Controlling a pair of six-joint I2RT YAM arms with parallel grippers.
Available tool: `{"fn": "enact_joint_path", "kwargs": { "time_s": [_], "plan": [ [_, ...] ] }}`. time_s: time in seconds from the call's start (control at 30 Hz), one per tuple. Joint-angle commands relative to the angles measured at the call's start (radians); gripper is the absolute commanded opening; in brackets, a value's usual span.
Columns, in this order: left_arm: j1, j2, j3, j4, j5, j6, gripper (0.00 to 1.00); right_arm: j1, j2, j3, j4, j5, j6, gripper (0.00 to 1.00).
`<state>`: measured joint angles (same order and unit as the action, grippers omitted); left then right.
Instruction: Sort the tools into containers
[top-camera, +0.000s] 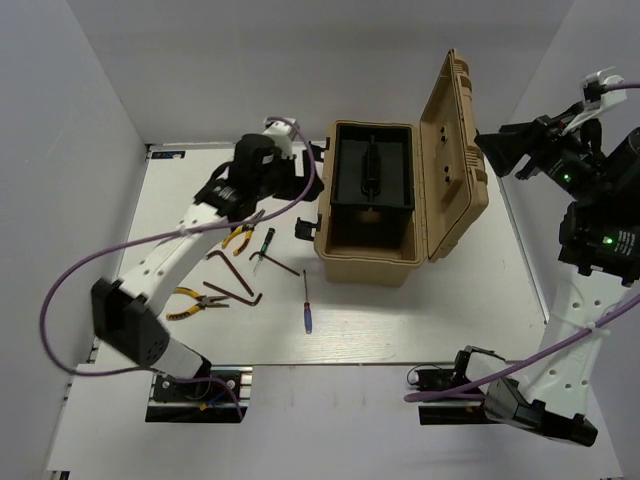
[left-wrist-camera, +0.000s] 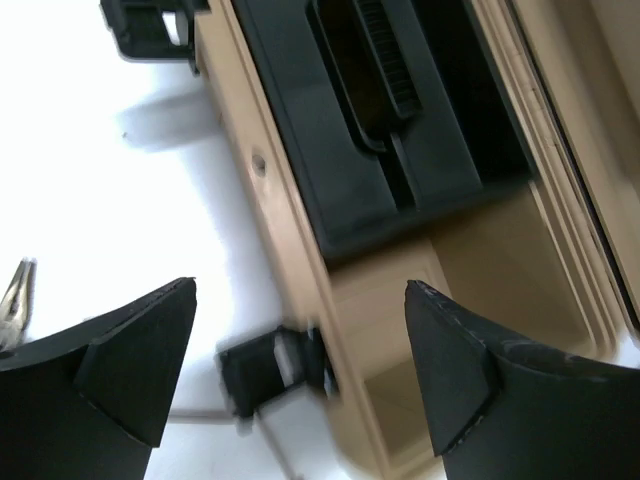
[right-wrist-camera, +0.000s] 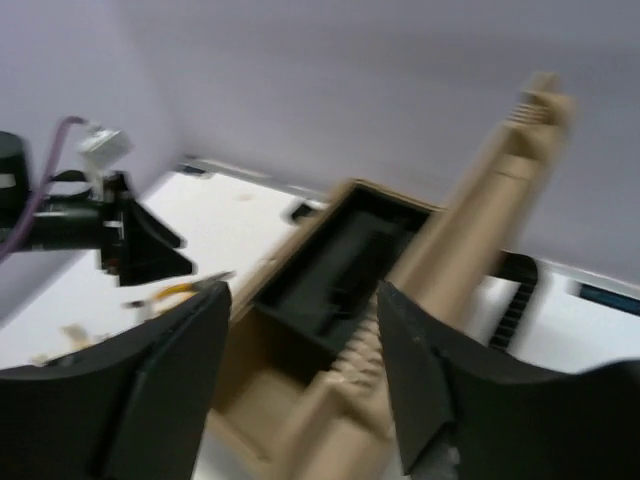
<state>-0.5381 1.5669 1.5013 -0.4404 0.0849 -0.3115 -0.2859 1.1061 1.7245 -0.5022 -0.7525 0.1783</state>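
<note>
Toolbox (top-camera: 365, 262) open; pick step. Left claw (left-wrist-camera: 298, 290) spread, empty, near pliers (top-camera: 238, 238). Next, likely: lower, grip them. Right claw (right-wrist-camera: 302, 290) spread, empty, beside lid (top-camera: 455, 150).

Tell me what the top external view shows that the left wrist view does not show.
Only the top external view shows the screwdriver's blue handle, the bent rods in full and the right hand. Only the left wrist view shows, up close, a small round mark on the box rim. Both show the tan toolbox, its black tray, a black side latch and the left hand, which is open.
</note>
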Motion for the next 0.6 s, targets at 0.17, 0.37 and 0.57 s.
{"fn": "enact_joint_path", "kwargs": {
  "time_s": [0.17,0.37,0.57],
  "plan": [
    [0.004,-0.37,-0.34,0.017,0.042,0.078,0.73,0.05,-0.026,-0.082,0.215,-0.335,0.314,0.42],
    [0.004,-0.481,-0.424,-0.003,0.042,0.078,0.34,0.103,0.0,-0.059,0.286,-0.346,0.386,0.0],
    [0.004,-0.524,-0.496,0.008,0.05,0.078,0.55,0.155,0.148,0.061,0.298,-0.297,0.415,0.0]
  ]
}}
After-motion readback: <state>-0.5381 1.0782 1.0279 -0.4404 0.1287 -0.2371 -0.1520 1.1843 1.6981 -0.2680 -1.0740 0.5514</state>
